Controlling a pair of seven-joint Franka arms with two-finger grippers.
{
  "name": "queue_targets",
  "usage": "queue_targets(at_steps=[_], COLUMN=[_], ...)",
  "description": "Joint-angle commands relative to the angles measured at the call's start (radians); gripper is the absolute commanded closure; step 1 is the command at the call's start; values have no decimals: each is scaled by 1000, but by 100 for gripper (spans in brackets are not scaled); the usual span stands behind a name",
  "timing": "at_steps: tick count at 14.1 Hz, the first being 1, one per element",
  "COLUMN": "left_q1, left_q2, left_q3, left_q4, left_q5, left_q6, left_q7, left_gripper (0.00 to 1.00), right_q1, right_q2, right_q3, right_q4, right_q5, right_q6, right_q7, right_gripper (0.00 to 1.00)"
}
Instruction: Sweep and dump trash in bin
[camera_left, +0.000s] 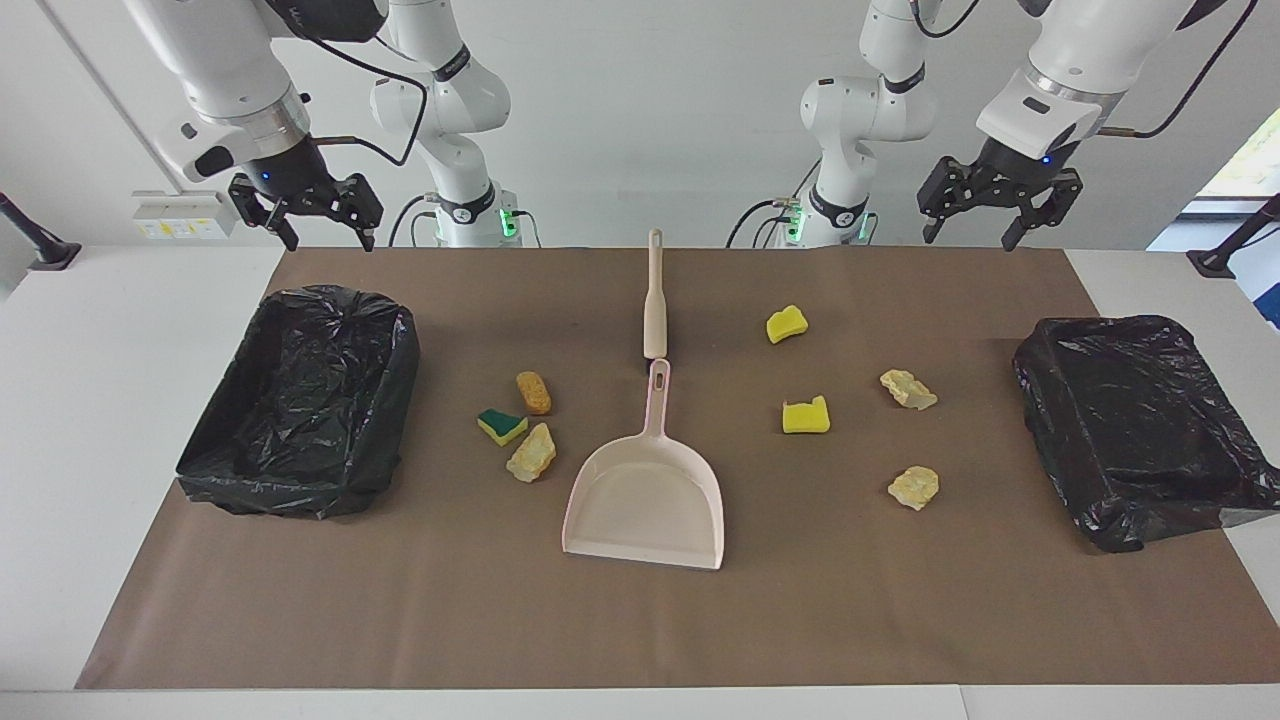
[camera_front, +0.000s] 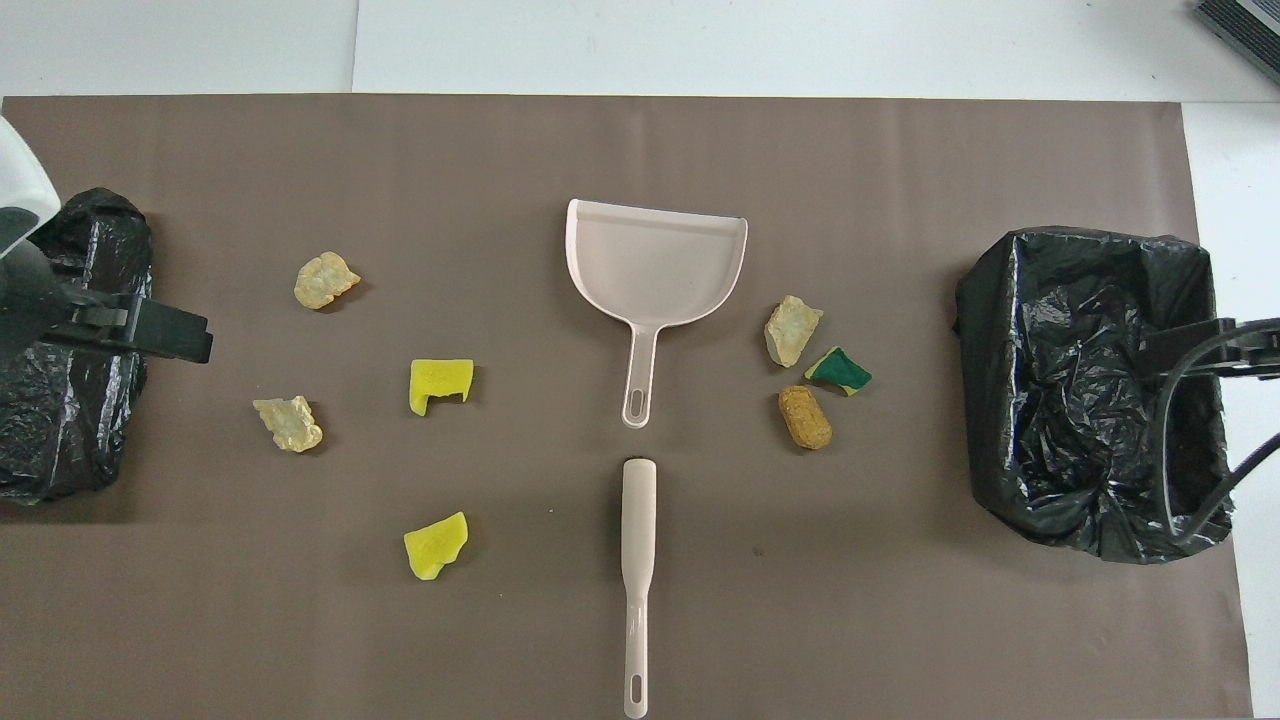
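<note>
Overhead view barely shows right gripper (camera_left: 322, 237), apparently open.

Lighting bright, even, diffuse. Daylight enters window (camera_left: 1250, 160) at left arm's end, facing view. Shadows short, soft under trash chunks (camera_front: 438, 385). Specular glints on black bin liners (camera_left: 300, 400). Brown mat (camera_left: 640, 620) matte, glare-free. Both views sharp; edges undistorted.

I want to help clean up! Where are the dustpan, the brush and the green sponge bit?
dustpan (camera_left: 645, 505), facing view, middle of its scoop.
brush (camera_front: 638, 525), overhead view, wide end of its handle.
green sponge bit (camera_front: 838, 370), overhead view, its green top.
</note>
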Motion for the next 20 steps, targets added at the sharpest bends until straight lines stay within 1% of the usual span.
queue_targets(at_steps=[1, 2, 3, 4, 6, 7, 8, 9, 11, 12, 14, 17, 20], left_q1=[9, 9, 9, 9, 3, 0, -4, -5, -8, -26, -86, -192, -299], left_q2=[-10, -16, -19, -24, -34, -41, -53, -64, -82, -91, -113, -182, -246], left_q3=[-4, -4, -4, -4, -4, -4, -6, -7, -17, -17, -18, -18, -18], left_q4=[-7, -13, -22, -28, -47, -62, -82, -108, -153, -180, -261, -445, -618], left_q5=[-7, -7, -9, -7, -9, -9, -9, -12, -13, -16, -16, -18, -19], left_q6=[-4, 1, 13, 19, 24, 27, 47, 77, 96, 104, 145, 280, 355], left_q7=[13, 13, 11, 9, 6, 6, 5, 3, 2, 0, -47, -125, -149], left_gripper=[0, 0, 0, 0, 0, 0, 0, 0, 0, 0, 0, 0, 0], right_q1=[-1, 0, 41, 87, 169, 199, 235, 265, 308, 324, 368, 414, 434], right_q2=[-61, -56, -43, -20, 92, 143, 186, 238, 324, 362, 414, 485, 554], right_q3=[3, 3, 7, 9, 9, 10, 10, 9, 10, 10, 12, 18, 49], right_q4=[-104, -122, -157, -164, -136, -124, -105, -58, 22, 54, 80, 114, 142], right_q5=[17, 24, 25, 25, 27, 28, 43, 78, 132, 136, 146, 217, 225], right_q6=[29, 63, 142, 211, 288, 336, 371, 385, 391, 397, 439, 476, 480], right_q7=[-19, -11, 14, 89, 275, 339, 379, 427, 533, 576, 657, 708, 751], right_gripper=[0, 0, 0, 0, 0, 0, 0, 0, 0, 0, 0, 0, 0])
